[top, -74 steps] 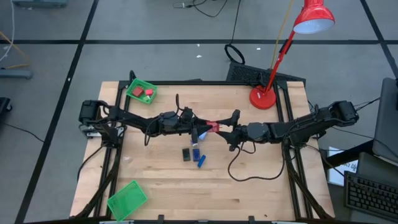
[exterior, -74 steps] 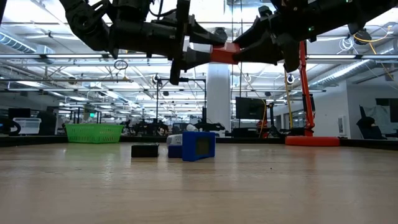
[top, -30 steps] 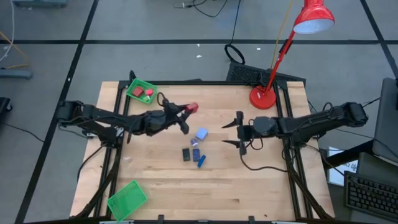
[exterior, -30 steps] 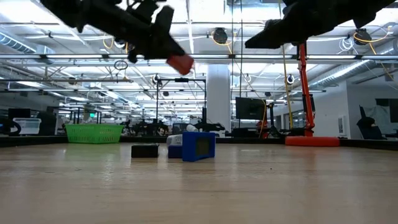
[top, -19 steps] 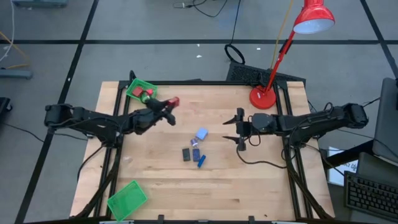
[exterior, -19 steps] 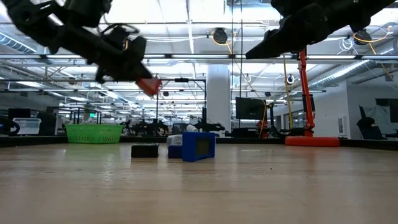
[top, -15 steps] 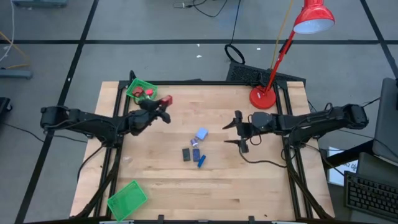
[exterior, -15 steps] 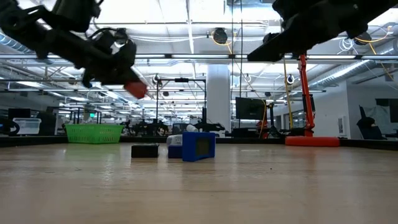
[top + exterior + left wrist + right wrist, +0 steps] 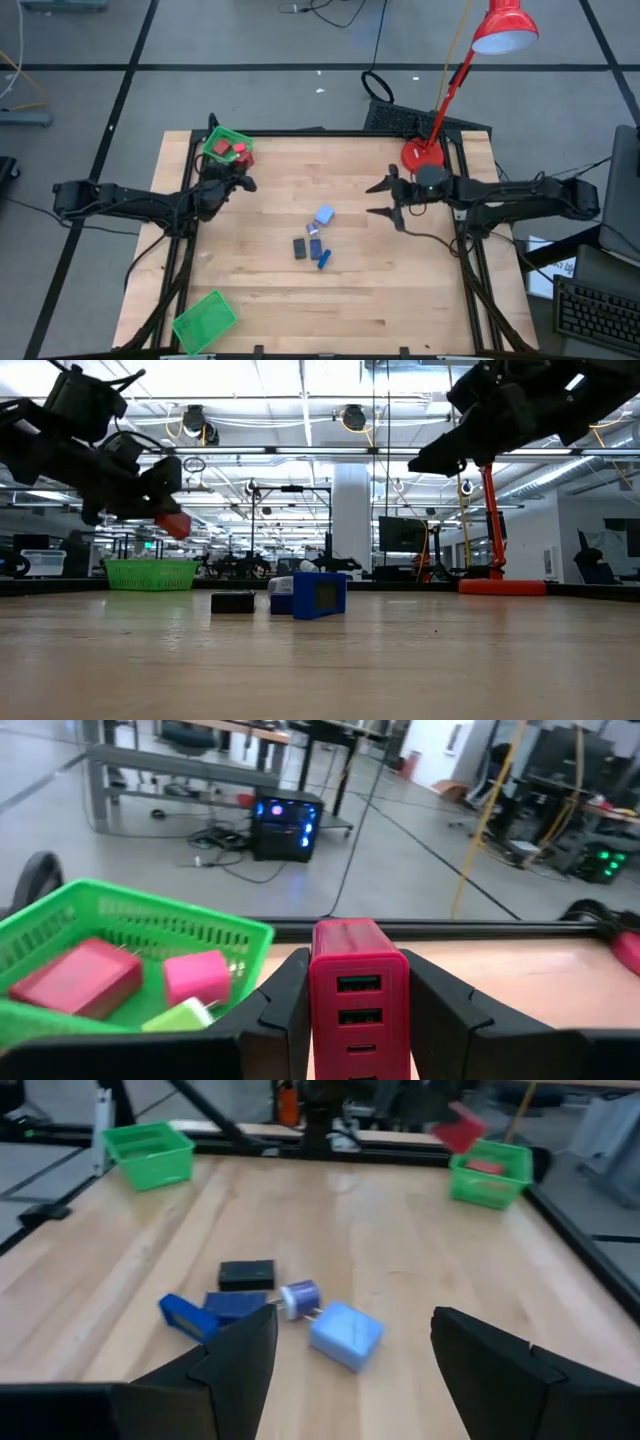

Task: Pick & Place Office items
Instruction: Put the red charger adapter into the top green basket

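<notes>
My left gripper (image 9: 238,172) is shut on a red block (image 9: 358,990) and hovers over the table's far left, just short of the green tray (image 9: 226,147). That tray holds a dark red piece (image 9: 78,977), a pink block (image 9: 196,976) and a green bit (image 9: 182,1016). My right gripper (image 9: 384,198) is open in the air right of the table's middle. On the wood at mid-table lie a light-blue block (image 9: 324,215), a black rectangle (image 9: 299,248) and a blue stick (image 9: 323,257). My left gripper pinches the red block by its two side faces (image 9: 316,995), one finger (image 9: 283,990) on each side. The face with the sockets (image 9: 358,1010) looks back at the wrist camera. The block is lifted clear of the table (image 9: 174,525) and sits upright between the fingers.
A second green tray (image 9: 204,320) sits at the near-left corner. The red desk lamp's base (image 9: 422,157) stands at the far right, close behind my right gripper. A black frame (image 9: 330,132) edges the table. Bare wood lies near and right of the central pile.
My left gripper, still shut on the red block, has travelled from near mid-table toward the far-left tray and come lower. My right gripper has let go of the red block and drawn back a little toward the far edge. The pile at mid-table has not moved.
</notes>
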Controlling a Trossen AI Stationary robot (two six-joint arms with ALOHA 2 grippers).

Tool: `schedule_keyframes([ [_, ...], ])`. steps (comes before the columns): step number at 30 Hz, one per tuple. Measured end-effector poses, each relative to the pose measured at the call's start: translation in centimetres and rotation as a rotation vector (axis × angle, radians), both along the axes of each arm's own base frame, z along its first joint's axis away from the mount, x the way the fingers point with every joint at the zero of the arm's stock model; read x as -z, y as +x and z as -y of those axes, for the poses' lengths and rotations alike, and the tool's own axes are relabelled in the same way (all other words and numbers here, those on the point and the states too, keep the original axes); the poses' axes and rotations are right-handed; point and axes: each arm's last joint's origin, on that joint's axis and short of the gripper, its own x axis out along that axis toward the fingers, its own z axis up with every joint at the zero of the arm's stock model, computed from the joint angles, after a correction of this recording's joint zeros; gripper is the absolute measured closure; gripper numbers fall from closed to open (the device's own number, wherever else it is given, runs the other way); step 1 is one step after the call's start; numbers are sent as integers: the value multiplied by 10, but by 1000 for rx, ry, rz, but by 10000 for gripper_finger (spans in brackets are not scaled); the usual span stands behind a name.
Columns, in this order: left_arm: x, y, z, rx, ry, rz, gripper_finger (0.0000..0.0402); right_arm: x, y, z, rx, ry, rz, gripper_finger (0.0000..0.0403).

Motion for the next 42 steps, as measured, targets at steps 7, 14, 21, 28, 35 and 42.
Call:
schedule_keyframes([
  [7,4,-3,-1,-43,-6,8,280,-1,-19,7,-19,48,56,151],
  [14,4,-3,-2,-56,-13,25,280,3,-31,13,-3,73,87,152],
  [21,8,-7,-2,-137,-23,34,280,7,-34,19,36,90,76,151],
  [28,8,-11,-3,-278,12,60,272,8,-35,19,41,104,75,151],
  [35,7,-15,-9,-378,31,73,281,7,-35,19,42,106,77,151],
  [42,8,-21,-24,-438,6,96,268,4,-33,20,41,98,116,151],
])
